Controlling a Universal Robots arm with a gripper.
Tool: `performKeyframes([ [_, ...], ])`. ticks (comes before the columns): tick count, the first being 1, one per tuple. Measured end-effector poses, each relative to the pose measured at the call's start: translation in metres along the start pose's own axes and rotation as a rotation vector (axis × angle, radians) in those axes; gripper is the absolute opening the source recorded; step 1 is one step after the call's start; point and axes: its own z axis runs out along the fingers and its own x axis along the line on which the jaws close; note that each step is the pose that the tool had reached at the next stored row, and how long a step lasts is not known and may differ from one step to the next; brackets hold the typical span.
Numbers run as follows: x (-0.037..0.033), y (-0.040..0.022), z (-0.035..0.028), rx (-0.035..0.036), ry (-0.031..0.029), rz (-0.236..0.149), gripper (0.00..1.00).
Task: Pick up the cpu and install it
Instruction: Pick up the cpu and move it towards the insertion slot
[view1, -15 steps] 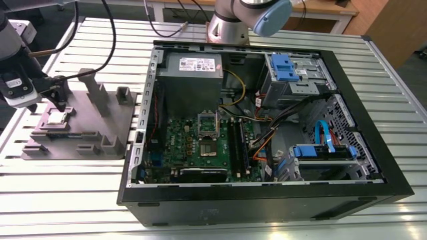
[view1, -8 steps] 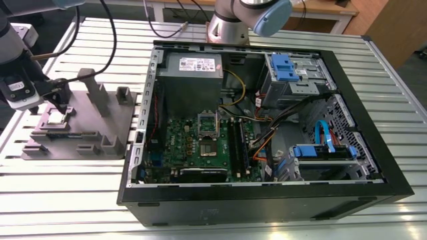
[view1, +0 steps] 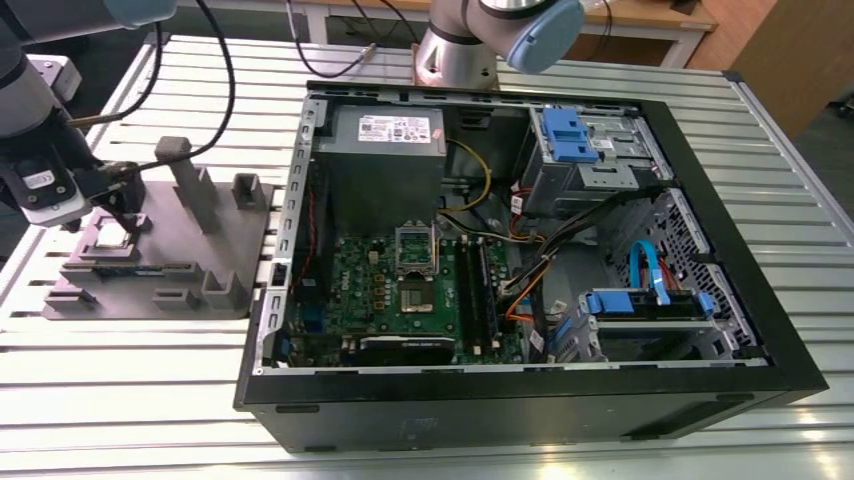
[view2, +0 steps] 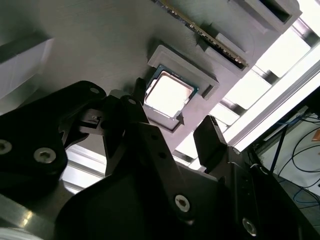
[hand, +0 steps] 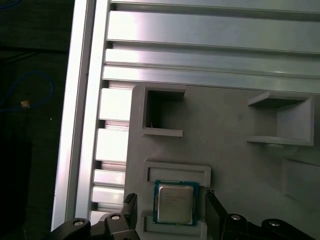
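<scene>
From the exterior view I see the hand (view1: 123, 215) poised over the grey fixture (view1: 180, 270), which lies on the slatted metal desk (view1: 134, 370) at the exterior view's left of the open computer case (view1: 507, 410). The cpu (view1: 107, 238) is a small pale square on that fixture, just beneath the fingers. This view also gives me the green motherboard (view1: 367, 275) on the floor of the case, well apart from the cpu.

The first wrist view looks straight down on the cpu (hand: 174, 202). It lies flat in a shallow square nest on the fixture (hand: 235, 165), its silver top framed by a thin greenish rim. The hand (hand: 170, 199) is spread wide, with one dark finger (hand: 131, 202) on each side of the nest. There is a visible gap between each finger and the chip, so nothing is gripped.

The second wrist view comes in at a slant from behind the hand (view2: 173, 101). Here the cpu (view2: 169, 95) glares almost white, and the fingers (view2: 210, 137) loom large around it. It adds a long thin board (view2: 205, 32) standing on edge in a slot of the fixture (view2: 100, 40) just beyond the chip. How high the fingertips sit above the nest I cannot tell from any view.
</scene>
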Motion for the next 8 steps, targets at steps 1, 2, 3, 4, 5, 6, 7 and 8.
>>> performKeyframes([
  [1,0.0,0.0,0.0007,0.0,0.0001,0.0,0.65],
  [2,-0.0001,-0.0001,0.0015,0.0001,0.0001,0.0,0.65],
  [3,-0.0001,-0.0002,0.0023,0.0,0.0,0.0,0.65],
  [4,-0.0002,-0.0002,0.003,0.0,-0.0001,0.001,0.65],
  [5,-0.0002,-0.0002,0.0038,0.0,-0.0001,0.001,0.65],
  [6,-0.0003,-0.0003,0.0044,0.0,0.0,0.001,0.65],
  [7,-0.0004,-0.0003,0.005,0.0,-0.0001,0.002,0.65],
  [8,-0.0005,-0.0004,0.0054,0.0,0.0,0.002,0.65],
])
